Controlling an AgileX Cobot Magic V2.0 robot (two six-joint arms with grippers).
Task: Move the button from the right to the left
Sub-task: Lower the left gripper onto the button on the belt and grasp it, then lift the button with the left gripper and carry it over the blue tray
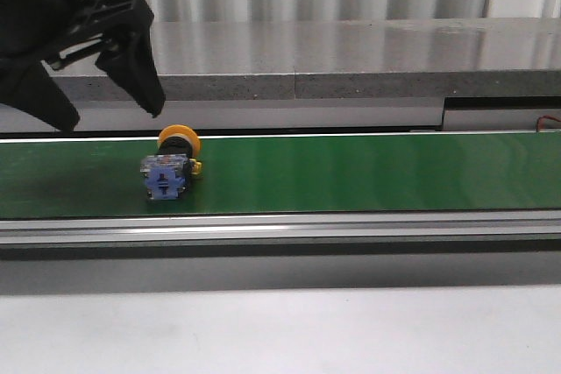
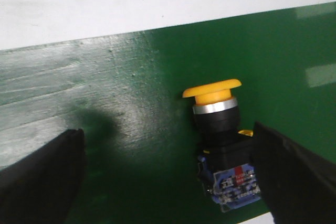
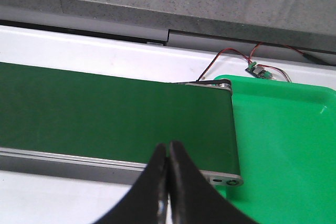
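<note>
The button (image 1: 171, 168) lies on its side on the green conveyor belt (image 1: 351, 172), toward its left part, its yellow-orange cap pointing away and its blue contact block facing the front. My left gripper (image 1: 112, 116) hangs open just above and left of it, not touching it. In the left wrist view the button (image 2: 220, 145) lies between the spread fingers, close beside one finger (image 2: 294, 177); the gripper (image 2: 168, 182) is open and empty. My right gripper (image 3: 168, 153) is shut and empty over the belt's front rail near its right end; it is out of the front view.
A grey stone ledge (image 1: 351, 59) runs behind the belt. A metal rail (image 1: 280, 229) edges the belt's front, with white table (image 1: 280, 330) before it. A bright green tray (image 3: 283, 145) sits past the belt's right end, with a small wired circuit board (image 3: 257, 70) behind it.
</note>
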